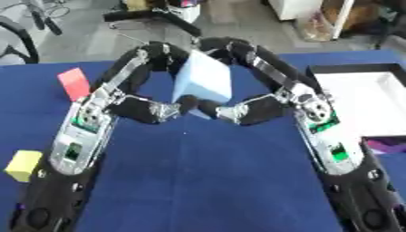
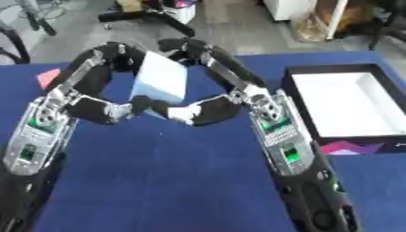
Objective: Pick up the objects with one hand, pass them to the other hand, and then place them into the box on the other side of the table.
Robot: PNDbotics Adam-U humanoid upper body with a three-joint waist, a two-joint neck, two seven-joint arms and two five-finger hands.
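- The pale blue block (image 1: 203, 77) is being held up above the middle of the blue table (image 1: 198, 181), tilted on one corner, between the two hands.
- The left hand (image 1: 147, 108) is curling its fingers and thumb round the block's left side and lower corner.
- The right hand (image 1: 253, 108) is closing round the block's right side in the same way, so both are gripping it at once; this looks like the handover itself.
- The block looks light and stiff, probably foam, with smooth flat faces that could slide; opposite flat faces seem the safest hold, not the corner.
- The white-lined box (image 2: 349, 104) is lying on the right side of the table, well apart from the block.
- A red block (image 1: 73, 83) and a yellow block (image 1: 22, 165) are waiting on the left side.
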